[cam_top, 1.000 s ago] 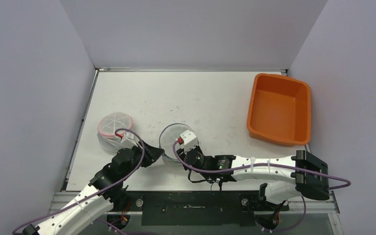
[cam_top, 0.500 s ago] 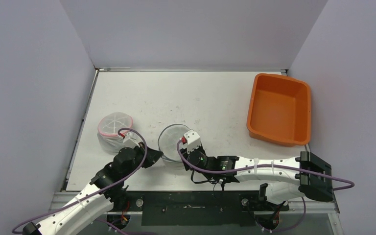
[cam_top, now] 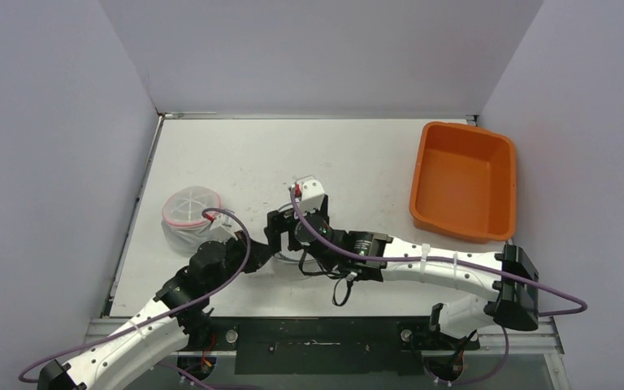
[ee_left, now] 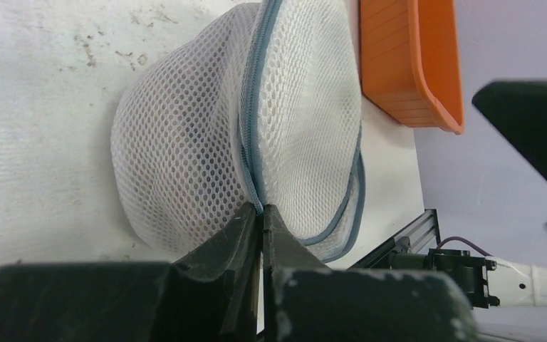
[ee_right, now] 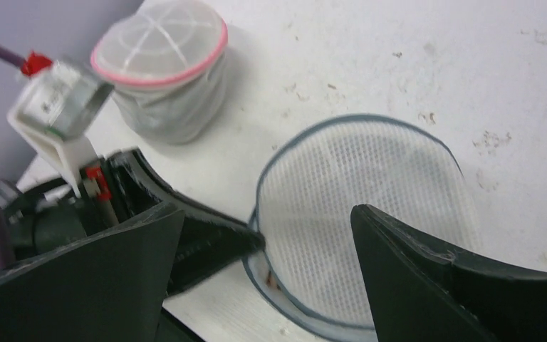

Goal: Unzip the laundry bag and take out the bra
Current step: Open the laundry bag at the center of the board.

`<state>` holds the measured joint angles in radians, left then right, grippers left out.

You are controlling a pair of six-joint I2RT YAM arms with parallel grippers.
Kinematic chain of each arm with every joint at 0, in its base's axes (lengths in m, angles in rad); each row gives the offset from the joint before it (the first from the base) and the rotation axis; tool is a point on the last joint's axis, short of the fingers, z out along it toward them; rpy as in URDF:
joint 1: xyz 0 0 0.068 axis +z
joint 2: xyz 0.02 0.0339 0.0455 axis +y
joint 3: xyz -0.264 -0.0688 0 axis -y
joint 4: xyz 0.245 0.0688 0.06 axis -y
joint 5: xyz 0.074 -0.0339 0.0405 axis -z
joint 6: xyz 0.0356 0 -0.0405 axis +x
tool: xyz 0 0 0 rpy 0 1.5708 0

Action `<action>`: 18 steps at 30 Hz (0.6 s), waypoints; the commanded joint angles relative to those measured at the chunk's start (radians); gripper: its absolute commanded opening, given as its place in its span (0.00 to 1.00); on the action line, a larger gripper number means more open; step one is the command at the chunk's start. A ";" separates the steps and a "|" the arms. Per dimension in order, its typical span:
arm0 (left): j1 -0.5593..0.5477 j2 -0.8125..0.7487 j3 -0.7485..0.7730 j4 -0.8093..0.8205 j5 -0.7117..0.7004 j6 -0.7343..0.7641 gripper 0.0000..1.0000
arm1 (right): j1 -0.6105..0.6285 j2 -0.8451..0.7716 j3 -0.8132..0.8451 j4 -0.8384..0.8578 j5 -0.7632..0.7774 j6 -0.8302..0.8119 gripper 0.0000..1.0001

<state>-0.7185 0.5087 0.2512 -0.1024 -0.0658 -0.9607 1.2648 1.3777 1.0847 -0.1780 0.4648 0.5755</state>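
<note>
Unzipping is in hand: the left gripper (ee_left: 261, 214) pinches the bag's (ee_left: 178, 142) zip (ee_left: 251, 121), perhaps its pull. The right gripper (ee_right: 267, 214) hovers wide; next it should brace the mesh.

- The laundry bag (ee_left: 178, 142): white honeycomb mesh, grey-blue zip and edging.
- The second mesh pouch (cam_top: 188, 213): white, pink rim.
- The bin (cam_top: 463, 180) near the right edge: plain orange.
- The surface (cam_top: 292, 154): white, flecked with dark scuffs.

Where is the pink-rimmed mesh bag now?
The pink-rimmed bag stands on the table's left side in the top view, just left of the grey-trimmed bag pinched by the left gripper.
</note>
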 commanded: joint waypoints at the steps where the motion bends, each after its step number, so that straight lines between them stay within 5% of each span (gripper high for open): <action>1: -0.009 0.036 0.033 0.183 0.028 0.035 0.00 | -0.046 0.098 0.112 -0.063 0.004 0.075 0.91; 13: -0.030 0.092 0.020 0.269 0.033 0.052 0.00 | -0.089 0.296 0.277 -0.192 0.029 0.115 0.84; 18: -0.033 0.092 0.019 0.272 0.034 0.058 0.00 | -0.086 0.319 0.297 -0.221 0.054 0.111 0.68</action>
<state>-0.7437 0.6048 0.2512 0.0807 -0.0467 -0.9276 1.1717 1.7008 1.3392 -0.3740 0.4793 0.6762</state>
